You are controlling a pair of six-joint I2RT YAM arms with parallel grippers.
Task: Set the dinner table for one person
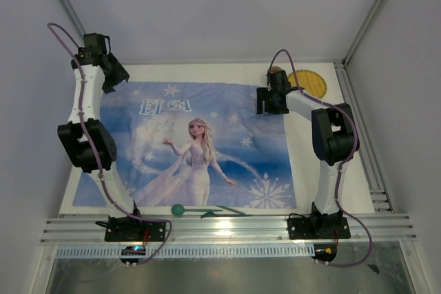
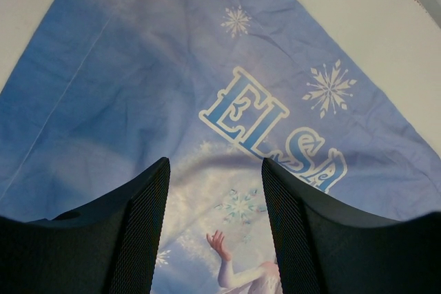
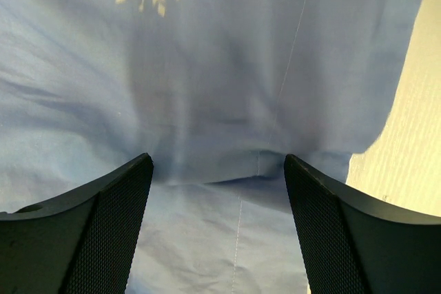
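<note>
Tabletop [image 1: 207, 71]: lay mostly beneath the cloth [image 1: 262, 163].
Left fingers [image 2: 155, 191]: were partly open, empty, above the cloth by the far-left corner.
Right fingers [image 3: 141, 180]: were spread wide, gripping nothing; perhaps brushing the cloth's far-right fold.

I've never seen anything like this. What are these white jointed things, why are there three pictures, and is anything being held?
They are two robot arms, the left arm and the right arm, bolted at the near edge of a white table. The wide picture comes from a fixed camera above and behind them. The other two come from cameras on the wrists, looking past the dark fingers of the left claw and the right claw. A blue ELSA cloth covers most of the table. A yellow plate sits far right, and a small green utensil lies at the cloth's near edge. Both claws are open and hold nothing.
</note>
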